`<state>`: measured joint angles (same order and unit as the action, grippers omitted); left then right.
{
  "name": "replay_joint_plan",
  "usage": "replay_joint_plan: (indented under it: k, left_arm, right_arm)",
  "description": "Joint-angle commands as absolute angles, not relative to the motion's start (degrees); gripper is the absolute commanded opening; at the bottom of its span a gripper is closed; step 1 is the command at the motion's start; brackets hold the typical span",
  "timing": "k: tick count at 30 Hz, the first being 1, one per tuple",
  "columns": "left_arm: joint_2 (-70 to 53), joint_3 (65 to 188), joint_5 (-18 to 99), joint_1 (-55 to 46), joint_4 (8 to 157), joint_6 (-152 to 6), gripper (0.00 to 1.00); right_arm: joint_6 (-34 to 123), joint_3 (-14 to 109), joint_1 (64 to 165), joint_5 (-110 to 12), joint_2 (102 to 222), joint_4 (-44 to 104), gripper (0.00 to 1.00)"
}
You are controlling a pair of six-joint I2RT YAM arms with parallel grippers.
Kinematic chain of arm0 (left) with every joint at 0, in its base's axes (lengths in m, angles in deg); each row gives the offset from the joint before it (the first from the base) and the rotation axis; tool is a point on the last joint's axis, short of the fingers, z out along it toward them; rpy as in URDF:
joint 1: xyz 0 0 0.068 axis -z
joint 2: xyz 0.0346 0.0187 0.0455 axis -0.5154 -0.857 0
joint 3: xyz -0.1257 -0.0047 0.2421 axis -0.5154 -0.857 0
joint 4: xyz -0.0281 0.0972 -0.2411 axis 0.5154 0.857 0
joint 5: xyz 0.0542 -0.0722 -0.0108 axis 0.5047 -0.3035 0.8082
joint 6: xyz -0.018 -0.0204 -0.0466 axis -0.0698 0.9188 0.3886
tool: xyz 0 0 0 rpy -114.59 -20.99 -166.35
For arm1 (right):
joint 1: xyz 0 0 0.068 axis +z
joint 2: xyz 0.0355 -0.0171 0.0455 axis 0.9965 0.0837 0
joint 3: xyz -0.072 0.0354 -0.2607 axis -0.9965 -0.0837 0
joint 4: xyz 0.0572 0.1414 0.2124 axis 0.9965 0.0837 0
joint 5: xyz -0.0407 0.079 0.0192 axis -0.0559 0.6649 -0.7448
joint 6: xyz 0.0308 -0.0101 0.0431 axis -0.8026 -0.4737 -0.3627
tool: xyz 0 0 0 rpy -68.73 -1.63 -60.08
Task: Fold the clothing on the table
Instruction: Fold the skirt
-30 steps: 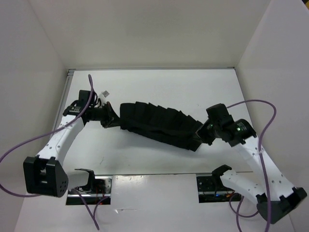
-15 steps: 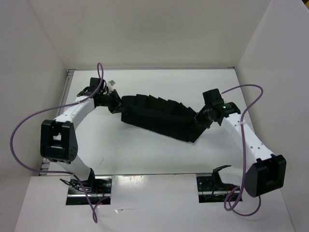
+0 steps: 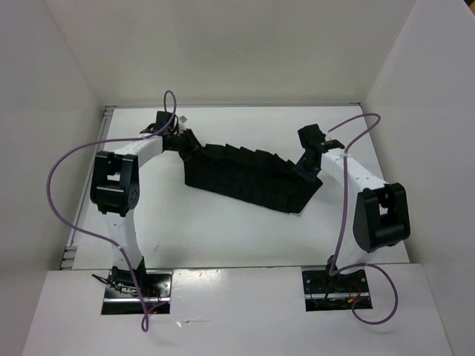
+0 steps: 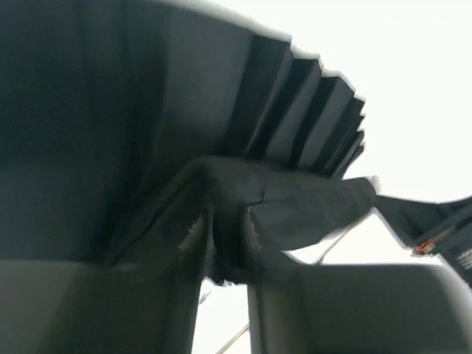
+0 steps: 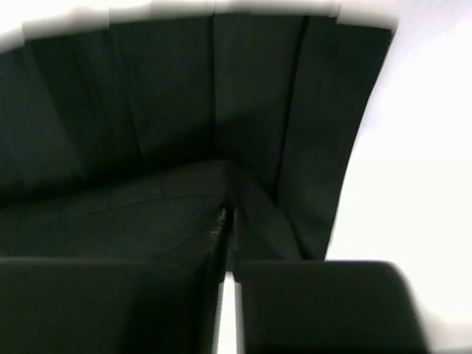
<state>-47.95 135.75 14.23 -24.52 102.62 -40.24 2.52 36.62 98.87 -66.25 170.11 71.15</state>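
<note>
Low in the top view, the two arm bases (image 3: pixel 137 284) sat on the white table (image 3: pixel 223 237), with purple cables (image 3: pixel 65 167) looping off them. Farther up, at mid-frame, the black pleated clothing (image 3: pixel 249 178) lay on the table as a long band slanting down to the right. At its upper-left end, the left gripper (image 3: pixel 188 144) stood narrow, its fingers (image 4: pixel 193 247) pinching a fold of fabric. At the right end, the right gripper (image 3: pixel 309 167) was nearly closed on a tented ridge of cloth.
</note>
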Motion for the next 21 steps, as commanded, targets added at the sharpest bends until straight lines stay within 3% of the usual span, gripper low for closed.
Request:
replay_joint_plan:
  k: [1, 2, 3, 6, 7, 8, 13, 16, 17, 18, 19, 21]
  left_arm:
    - [-52.16, 142.69, 17.07, -25.22, 93.14, -35.41, 0.37]
    - [-53.56, 143.83, 17.07, -25.22, 89.99, -34.18, 0.53]
    - [-53.58, 144.89, 17.07, -25.22, 88.82, -32.17, 0.83]
    - [-50.52, 144.55, 17.07, -26.36, 85.82, -31.35, 0.88]
    - [-48.94, 143.59, 18.73, -26.36, 85.82, -32.4, 0.98]
    - [-45.61, 141.32, 19.7, -26.89, 87.22, -33.72, 0.98]
    - [-38.03, 134.36, 19.28, -27.42, 95.56, -43.81, 0.98]
    - [-33.21, 129.35, 16.12, -26.11, 96.81, -49.0, 0.73]
    - [-32.41, 128.38, 13.23, -25.58, 96.81, -49.89, 0.56]
    - [-31.61, 127.33, 11.55, -25.05, 96.81, -50.43, 0.21]
    - [-30.04, 126.36, 10.4, -24.18, 95.85, -50.43, 0.01]
    - [-28.45, 125.03, 9.69, -23.56, 95.84, -51.13, 0.0]
  right_arm:
    - [5.69, 43.36, 97.41, -79.91, 174.32, 63.55, 0.47]
    - [6.39, 43.99, 97.41, -81.67, 174.33, 62.23, 0.47]
    - [6.4, 44.52, 97.41, -83.86, 174.94, 60.91, 0.5]
    - [7.02, 47.07, 97.41, -84.5, 173.54, 62.73, 0.65]
    - [7.02, 47.08, 97.41, -83.11, 171.97, 64.22, 0.68]
    - [7.54, 47.08, 97.41, -82.4, 171.09, 67.11, 0.75]
    - [7.54, 39.71, 97.41, -72.22, 166.16, 71.71, 0.75]
    - [6.22, 34.34, 97.41, -68.0, 164.93, 72.24, 0.75]
    - [5.53, 33.29, 97.41, -67.11, 164.93, 71.37, 0.75]
    - [5.52, 31.19, 97.41, -66.23, 164.93, 70.84, 0.75]
    - [5.52, 30.38, 97.41, -65.35, 164.93, 70.31, 0.75]
    - [5.52, 29.15, 97.41, -62.45, 166.24, 69.43, 0.75]
